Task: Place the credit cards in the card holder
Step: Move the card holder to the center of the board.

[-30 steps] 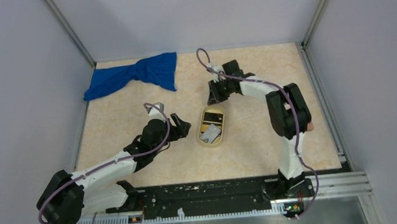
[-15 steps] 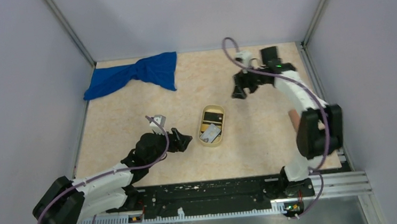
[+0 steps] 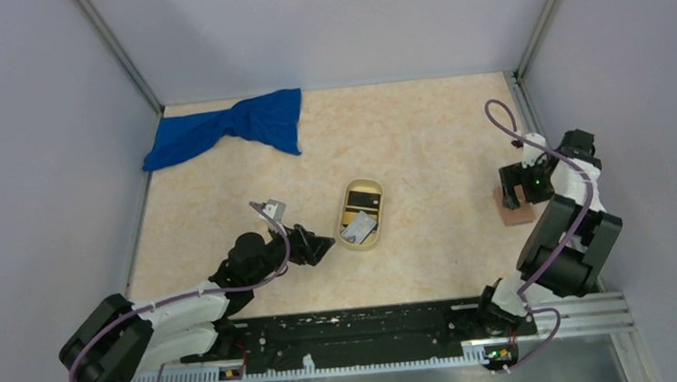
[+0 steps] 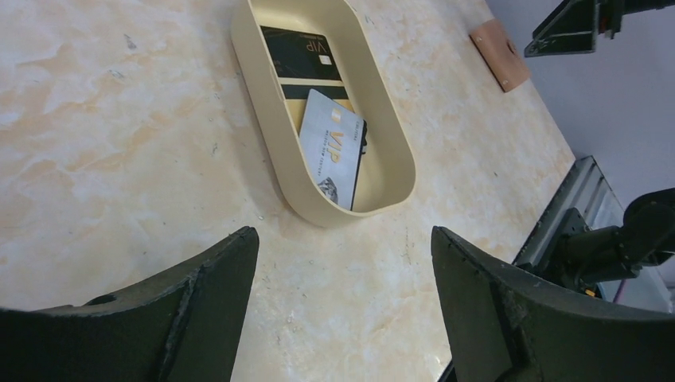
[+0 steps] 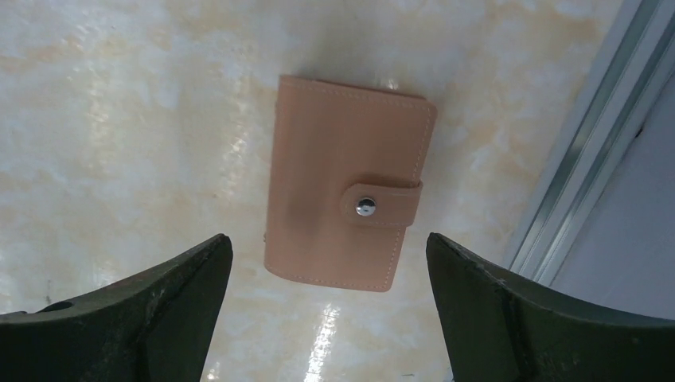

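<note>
Left gripper [image 4: 342, 239] is wide open and holding nothing on my feed, low over the table [image 4: 119, 159] just short of the oval tray [image 4: 263, 107]. Both credit cards sit inside that tray, the grey card [image 4: 333, 159] lying partly over the black card [image 4: 301, 54]. Right gripper [image 5: 326, 243] is also spread wide and empty, above the card holder [image 5: 346, 203], which lies flat and snapped shut beside the right-hand rail [image 5: 589, 159], well apart from the tray.

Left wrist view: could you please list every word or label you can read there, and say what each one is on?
"VIP" on the grey card, which lies in the tray.
"VIP" in gold letters on the black card, in the same tray.
Finer print on both cards: too small to read.
</note>
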Action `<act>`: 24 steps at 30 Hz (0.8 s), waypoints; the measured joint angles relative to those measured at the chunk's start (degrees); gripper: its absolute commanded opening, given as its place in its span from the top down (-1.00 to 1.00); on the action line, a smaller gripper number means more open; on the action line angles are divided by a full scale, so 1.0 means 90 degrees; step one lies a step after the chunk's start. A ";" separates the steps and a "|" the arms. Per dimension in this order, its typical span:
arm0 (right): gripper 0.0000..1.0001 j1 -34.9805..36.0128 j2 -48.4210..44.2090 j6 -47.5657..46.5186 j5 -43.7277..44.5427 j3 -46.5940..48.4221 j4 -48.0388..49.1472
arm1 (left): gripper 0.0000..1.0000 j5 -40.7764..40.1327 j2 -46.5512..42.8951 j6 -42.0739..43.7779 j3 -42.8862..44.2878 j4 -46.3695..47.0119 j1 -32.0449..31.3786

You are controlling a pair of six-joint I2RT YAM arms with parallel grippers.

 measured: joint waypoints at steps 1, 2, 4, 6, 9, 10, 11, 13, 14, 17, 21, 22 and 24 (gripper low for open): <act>-0.82 -0.0102 0.0109 -0.0061 0.0056 -0.0080 0.0027 | -0.70 0.0058 0.0002 -0.0063 -0.0027 0.0027 0.0000; -0.82 -0.0209 0.0223 -0.0124 0.0095 -0.0131 0.0034 | -0.70 0.0134 0.0000 -0.0136 -0.0051 0.0046 0.0000; -0.83 -0.0423 0.0466 -0.0248 0.0148 -0.0148 0.0095 | -0.70 0.0296 0.0000 -0.0245 -0.0092 0.0112 0.0000; -0.83 -0.0546 0.0712 -0.0357 0.0158 -0.0143 0.0189 | -0.69 0.0437 0.0000 -0.0335 -0.0097 0.0155 0.0000; -0.71 -0.0614 0.1124 -0.0481 -0.0041 -0.0104 0.0204 | -0.69 0.0617 -0.0015 -0.0415 -0.0097 0.0185 0.0000; -0.63 -0.0614 0.1190 -0.0532 -0.0138 -0.0085 0.0155 | -0.69 0.0687 -0.0029 -0.0454 -0.0097 0.0185 0.0000; -0.53 -0.0614 0.1234 -0.0595 -0.0240 -0.0070 0.0102 | -0.69 0.0743 -0.0041 -0.0478 -0.0097 0.0185 0.0000; -0.33 -0.0607 0.1333 -0.0767 -0.0517 -0.0046 -0.0022 | -0.68 0.0852 -0.0075 -0.0527 -0.0095 0.0187 0.0000; -0.27 -0.0585 0.1372 -0.0869 -0.0629 -0.0044 -0.0068 | -0.68 0.0911 -0.0087 -0.0559 -0.0095 0.0211 0.0000; -0.05 -0.0522 0.1375 -0.1132 -0.0860 -0.0017 -0.0192 | -0.67 0.1037 -0.0092 -0.0631 -0.0095 0.0306 0.0000; 0.06 0.0027 0.1285 -0.1256 -0.1120 -0.0078 -0.0367 | -0.57 0.1350 0.0029 -0.0731 -0.0087 0.0612 0.0000; 0.08 0.0318 0.1229 -0.1246 -0.1190 -0.0153 -0.0410 | -0.54 0.1438 0.0114 -0.0772 -0.0083 0.0712 -0.0002; 0.09 0.0937 0.1112 -0.1166 -0.1299 -0.0296 -0.0498 | -0.51 0.1656 0.0391 -0.0872 -0.0070 0.1001 -0.0017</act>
